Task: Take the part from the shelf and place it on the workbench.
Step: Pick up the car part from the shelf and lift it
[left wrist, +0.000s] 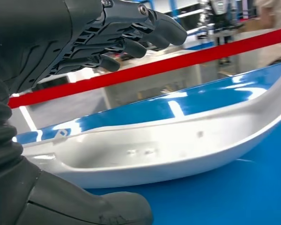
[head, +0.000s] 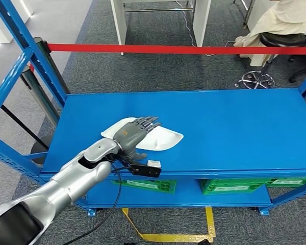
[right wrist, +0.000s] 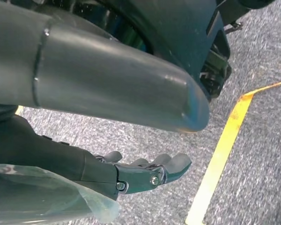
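A flat white moulded part [head: 161, 139] lies on the blue shelf [head: 228, 127], left of its middle. My left hand [head: 137, 132] hovers over the part's left half, fingers stretched out above it and thumb low at its near edge. In the left wrist view the white part [left wrist: 160, 150] sits between the dark fingers [left wrist: 139, 33] and the thumb [left wrist: 96, 211], with a gap to the fingers; nothing is gripped. My right hand [right wrist: 146, 173] hangs at my side over the grey carpet, fingers straight and holding nothing.
A red barrier tape [head: 182, 49] runs behind the shelf. Blue uprights [head: 28, 56] frame its left end. Green crates [head: 228, 186] stand on the lower shelf. A person sits on a stool [head: 276, 41] at the back right. Yellow floor tape [head: 209, 224] lies below.
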